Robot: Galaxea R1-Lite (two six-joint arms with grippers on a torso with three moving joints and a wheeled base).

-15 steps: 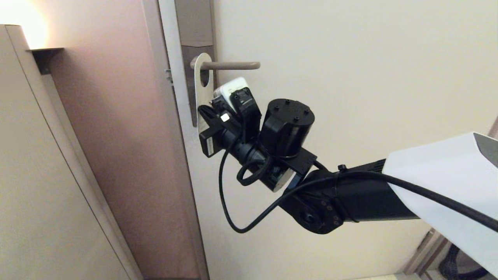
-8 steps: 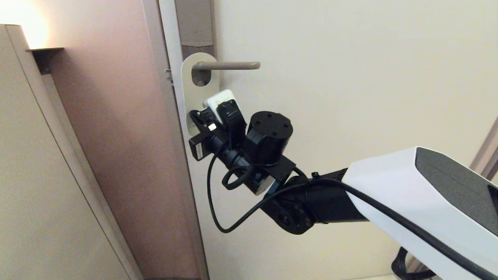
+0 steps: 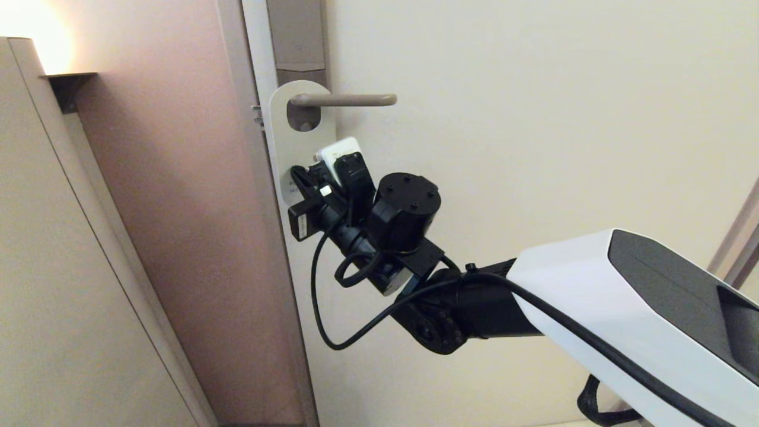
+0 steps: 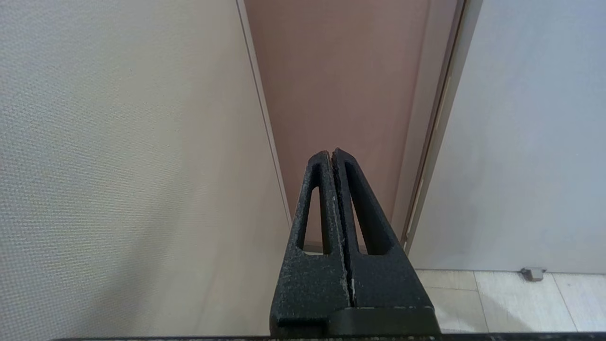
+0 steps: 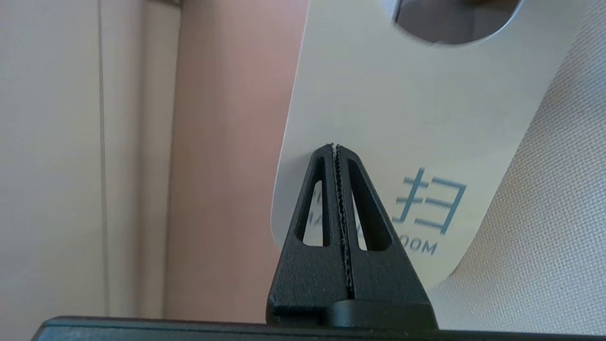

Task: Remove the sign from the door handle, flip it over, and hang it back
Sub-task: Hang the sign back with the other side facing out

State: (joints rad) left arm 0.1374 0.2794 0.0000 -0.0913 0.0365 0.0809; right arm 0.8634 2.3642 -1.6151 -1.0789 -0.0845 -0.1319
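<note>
Left of centre in the head view, the sign is hung white-side-out on the door handle. Just below, its lower part is behind the closed right gripper. The left gripper is closed on nothing.

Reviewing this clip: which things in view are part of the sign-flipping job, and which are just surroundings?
Part of the job:
- sign, white side out, hung on the door handle
- right gripper, fingers shut in front of the sign's lower part

Not part of it:
- left gripper, shut on nothing, away from the door
- lock plate
- door frame
- wall lamp
</note>
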